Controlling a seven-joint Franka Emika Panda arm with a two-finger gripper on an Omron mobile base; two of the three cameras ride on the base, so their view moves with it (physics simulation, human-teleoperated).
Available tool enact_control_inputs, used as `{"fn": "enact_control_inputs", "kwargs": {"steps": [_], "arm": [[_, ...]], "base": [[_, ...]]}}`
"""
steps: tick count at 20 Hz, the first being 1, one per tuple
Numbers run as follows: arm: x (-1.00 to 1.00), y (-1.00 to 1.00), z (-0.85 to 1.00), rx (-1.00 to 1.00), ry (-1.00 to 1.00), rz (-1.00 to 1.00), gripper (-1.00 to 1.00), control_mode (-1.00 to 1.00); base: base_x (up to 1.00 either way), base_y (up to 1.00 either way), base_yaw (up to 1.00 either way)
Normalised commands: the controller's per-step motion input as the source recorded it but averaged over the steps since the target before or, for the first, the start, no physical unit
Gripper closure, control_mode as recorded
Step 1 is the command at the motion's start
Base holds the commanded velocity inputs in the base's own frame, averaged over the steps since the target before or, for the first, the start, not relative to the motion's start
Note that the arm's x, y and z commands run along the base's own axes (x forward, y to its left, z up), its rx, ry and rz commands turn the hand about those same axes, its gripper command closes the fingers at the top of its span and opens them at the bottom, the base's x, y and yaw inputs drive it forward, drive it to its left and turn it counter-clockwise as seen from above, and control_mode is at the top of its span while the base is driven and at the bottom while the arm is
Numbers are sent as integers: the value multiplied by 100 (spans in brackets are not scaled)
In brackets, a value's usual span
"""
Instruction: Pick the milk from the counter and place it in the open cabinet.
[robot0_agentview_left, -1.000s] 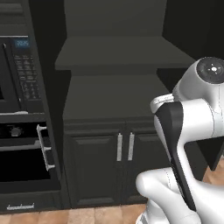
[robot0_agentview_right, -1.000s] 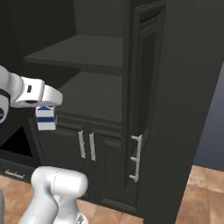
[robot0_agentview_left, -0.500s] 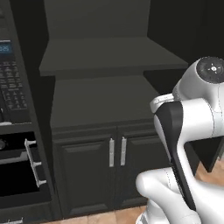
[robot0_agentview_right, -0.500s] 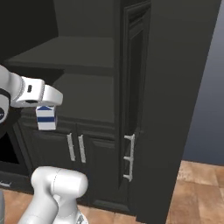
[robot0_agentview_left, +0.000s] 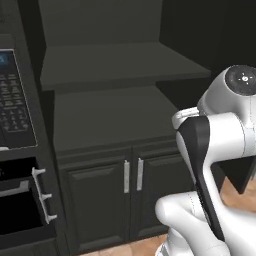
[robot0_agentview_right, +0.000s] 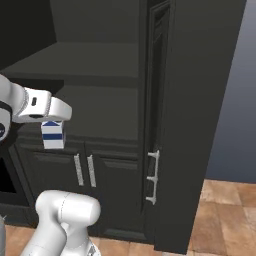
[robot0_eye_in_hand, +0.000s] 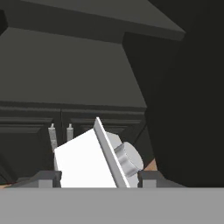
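Open cabinet (robot0_agentview_left: 107, 120): matte black, two flat dark shelves (robot0_agentview_left: 120, 62) stacked, upper one shallower than the lower. No item seen resting on either shelf surface. Below the lower shelf, two panelled doors (robot0_agentview_left: 132, 192) closed, with a pair of silver handles (robot0_agentview_left: 133, 175) side by side at the centre seam. Cabinet stands on brown tiled floor (robot0_agentview_right: 225, 210).

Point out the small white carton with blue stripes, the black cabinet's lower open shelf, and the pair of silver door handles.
White blue-striped milk carton (robot0_agentview_right: 52, 135), right base view, front face.
Black cabinet's lower open shelf (robot0_agentview_left: 107, 117), left base view, bare top surface.
Silver door handles (robot0_agentview_left: 127, 176), left base view, left handle's middle.
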Motion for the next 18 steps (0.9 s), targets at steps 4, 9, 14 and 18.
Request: {"fn": "enact_control_inputs", "kwargs": {"steps": [4,9,14,18], "arm": [[0,0,0,0,0,0,100,100],[0,0,0,0,0,0,100,100],[0,0,0,0,0,0,100,100],[0,0,0,0,0,0,100,100]], "base": [[23,27,-18],[20,19,-17],[14,26,-15],[4,42,-8]]}}
